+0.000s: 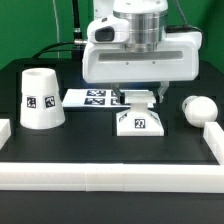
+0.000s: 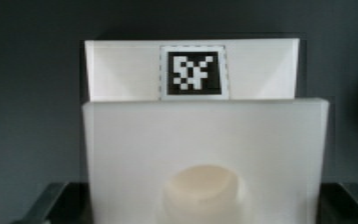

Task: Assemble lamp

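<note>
My claw (image 1: 138, 98): fingers straddle the base (image 1: 139, 122), which sits right under me. I pinch it.
Base socket (image 2: 206, 184): a round recess, its depth lost in blur.
Shade (image 1: 40, 98): well off to one side of me, narrow end up, inside pale.
Bulb (image 1: 197, 107): well off on my opposite side, near the border rail (image 1: 214, 140).

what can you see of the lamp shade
The shade is a matte white, plastic-looking truncated cone, standing upright on its wide end, narrow open end up. Two black-and-white square tags sit on its side. It rests on the black table at the exterior view's left, touching nothing else; the wrist view does not show it.
</note>
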`<action>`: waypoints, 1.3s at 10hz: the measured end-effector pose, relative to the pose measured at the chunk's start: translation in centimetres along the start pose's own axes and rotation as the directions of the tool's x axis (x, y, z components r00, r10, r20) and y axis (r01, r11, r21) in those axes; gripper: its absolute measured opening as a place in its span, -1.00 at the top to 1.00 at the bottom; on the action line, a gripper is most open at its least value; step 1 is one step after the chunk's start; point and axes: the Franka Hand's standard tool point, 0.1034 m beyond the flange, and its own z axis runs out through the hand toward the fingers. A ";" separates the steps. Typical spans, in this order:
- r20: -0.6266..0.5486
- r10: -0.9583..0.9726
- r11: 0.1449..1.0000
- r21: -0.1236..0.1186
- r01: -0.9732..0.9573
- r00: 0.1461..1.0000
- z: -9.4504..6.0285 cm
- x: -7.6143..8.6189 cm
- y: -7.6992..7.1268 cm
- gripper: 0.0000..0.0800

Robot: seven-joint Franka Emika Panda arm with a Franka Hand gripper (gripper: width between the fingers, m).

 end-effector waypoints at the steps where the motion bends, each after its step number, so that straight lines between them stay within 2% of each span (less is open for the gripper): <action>1: -0.003 -0.002 1.000 0.003 0.002 1.000 -0.1 1.5 -0.2 -0.34; 3: -0.027 -0.005 1.000 0.008 0.005 1.000 -0.3 4.3 -0.7 -0.34; 7: -0.055 -0.001 1.000 0.018 0.002 0.998 -0.8 9.4 -2.9 -0.34; 9: -0.058 -0.009 1.000 0.021 0.010 0.998 -0.9 11.4 -3.7 -0.34; 10: -0.064 0.000 1.000 0.024 0.002 0.998 -1.0 12.3 -4.2 -0.34; 13: -0.074 -0.008 1.000 0.026 0.010 0.997 -1.0 13.2 -5.5 -0.34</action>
